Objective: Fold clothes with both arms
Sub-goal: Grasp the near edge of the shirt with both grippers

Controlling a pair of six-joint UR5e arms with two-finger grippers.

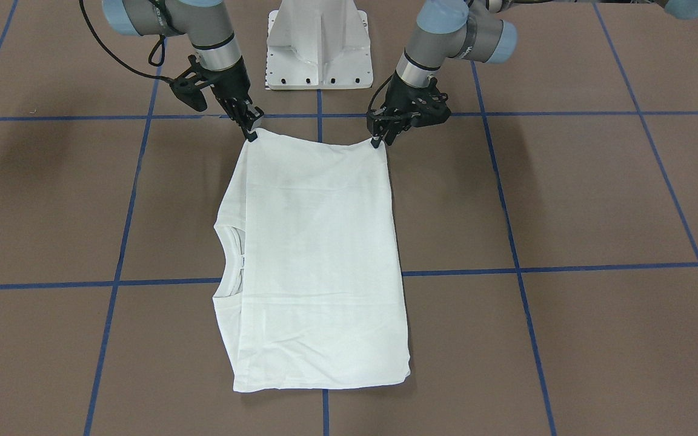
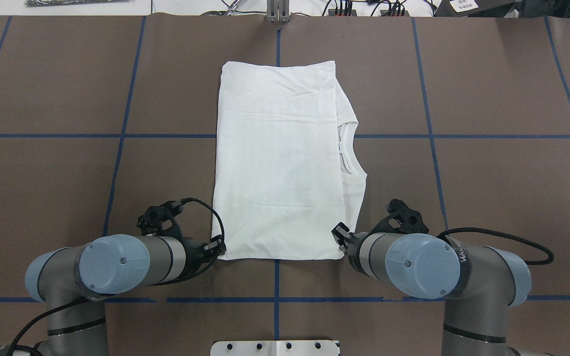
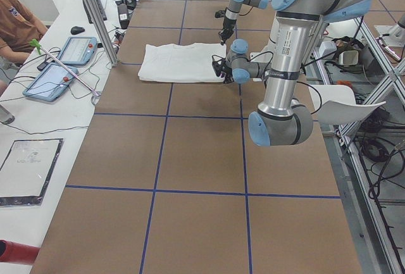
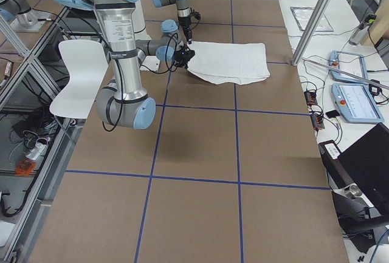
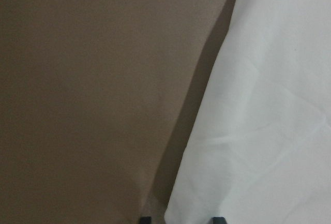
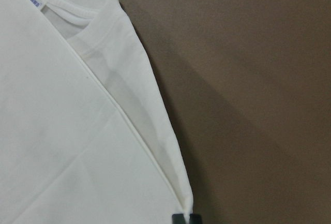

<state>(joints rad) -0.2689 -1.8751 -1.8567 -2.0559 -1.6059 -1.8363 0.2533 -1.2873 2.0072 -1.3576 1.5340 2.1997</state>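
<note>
The clothes are one white T-shirt (image 2: pixel 280 163), folded into a tall rectangle and lying flat mid-table, with its ribbed collar (image 2: pixel 347 148) and small neck label (image 6: pixel 35 0) on my right side. My right gripper (image 6: pixel 185 218) is shut on the shirt's (image 6: pixel 62 131) near right corner, also seen from the front (image 1: pixel 252 134). My left gripper (image 5: pixel 183 219) is at the near left corner. Its fingertips stand apart with the edge of the shirt (image 5: pixel 269 131) between them, so it is open. The near hem (image 1: pixel 325 143) sags slightly between the two grippers.
The white pedestal base (image 1: pixel 319 45) stands just behind the grippers. Blue tape lines (image 2: pixel 117 136) cross the brown table. Side benches hold tablets (image 3: pixel 76 49) and a laptop (image 4: pixel 364 166), and a person (image 3: pixel 16 14) sits at the left bench.
</note>
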